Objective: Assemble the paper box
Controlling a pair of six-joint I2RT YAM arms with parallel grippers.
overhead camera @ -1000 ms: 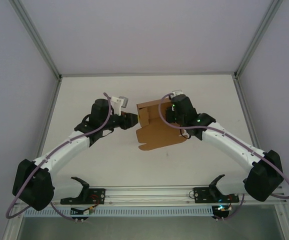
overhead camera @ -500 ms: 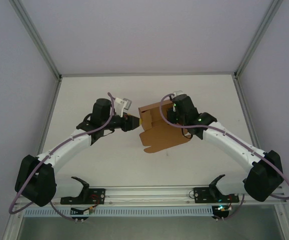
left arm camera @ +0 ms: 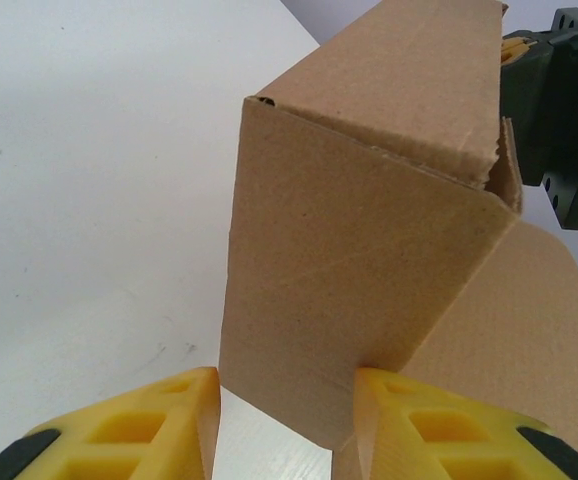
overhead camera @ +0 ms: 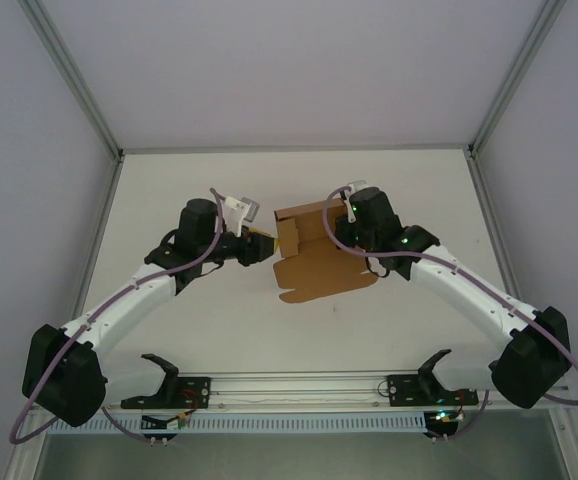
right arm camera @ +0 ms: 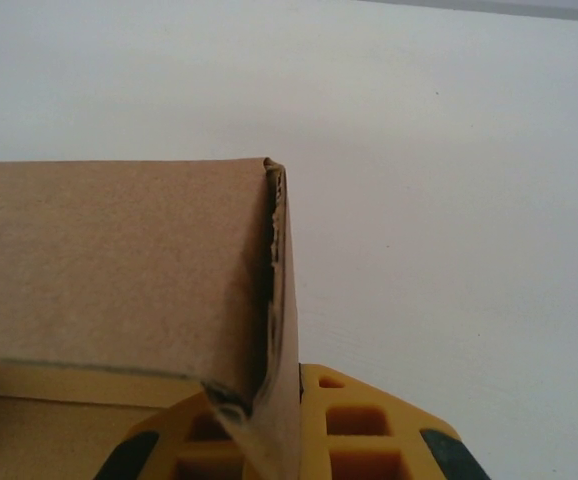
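Paper box (overhead camera: 314,262) of plain brown cardboard sits partly folded just above the middle of the overhead frame, held up above the white table (overhead camera: 199,330). Its rear and left walls stand upright. A flat panel lies open toward the bottom of the frame.

Your left gripper (overhead camera: 262,243) sits at the box's left wall. In the left wrist view its yellow fingers (left arm camera: 119,425) stand wide apart at the bottom edge, with an upright cardboard corner reaching down between them. The right-hand finger touches the cardboard, and bare table shows beside the other. This claw grips nothing.

Your right gripper (overhead camera: 341,233) is at the upper right side of the box, and its black wrist hides that corner from overhead. In the right wrist view a wall's rough edge runs down between the two yellow pads (right arm camera: 369,430), one close on each side. This claw is narrow and clamped on the wall.

Purple cables (overhead camera: 209,240) loop over both arms. Two black brackets (overhead camera: 169,378) sit on a metal rail (overhead camera: 299,380) along the bottom of the frame, well apart from the box.
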